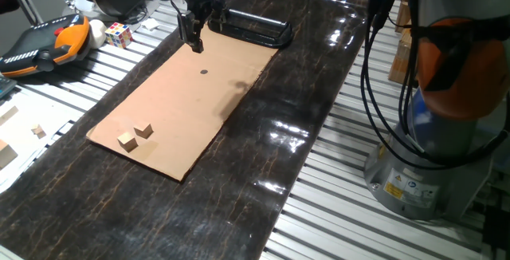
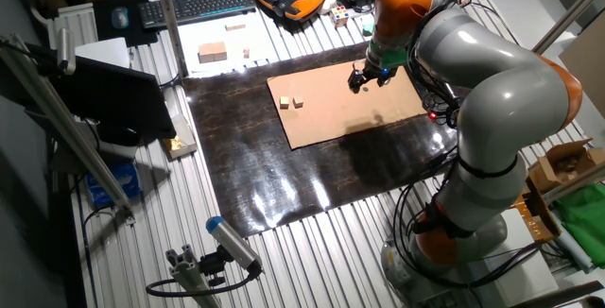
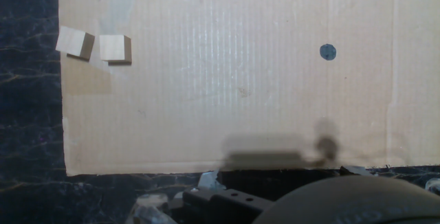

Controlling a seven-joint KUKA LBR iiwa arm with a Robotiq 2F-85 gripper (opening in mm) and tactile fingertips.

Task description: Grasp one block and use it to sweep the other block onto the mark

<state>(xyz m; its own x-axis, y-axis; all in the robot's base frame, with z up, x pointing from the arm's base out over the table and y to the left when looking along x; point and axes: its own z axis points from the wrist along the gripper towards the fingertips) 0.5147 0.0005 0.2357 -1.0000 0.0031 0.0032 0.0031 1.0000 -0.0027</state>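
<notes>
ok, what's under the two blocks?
Both blocks sit on the tan cardboard sheet, near one end. The cardboard lies on a dark mat. What the mat covers under the cardboard is hidden.

A ribbed aluminium worktop (image 1: 446,236) carries a glossy black marbled mat (image 1: 303,108) that throws back white ceiling glare. At the far left edge lie an orange-and-black teach pendant (image 1: 44,43) and a colourful puzzle cube (image 1: 119,34). A black keyboard (image 2: 198,4) sits beyond them in the other fixed view.
</notes>
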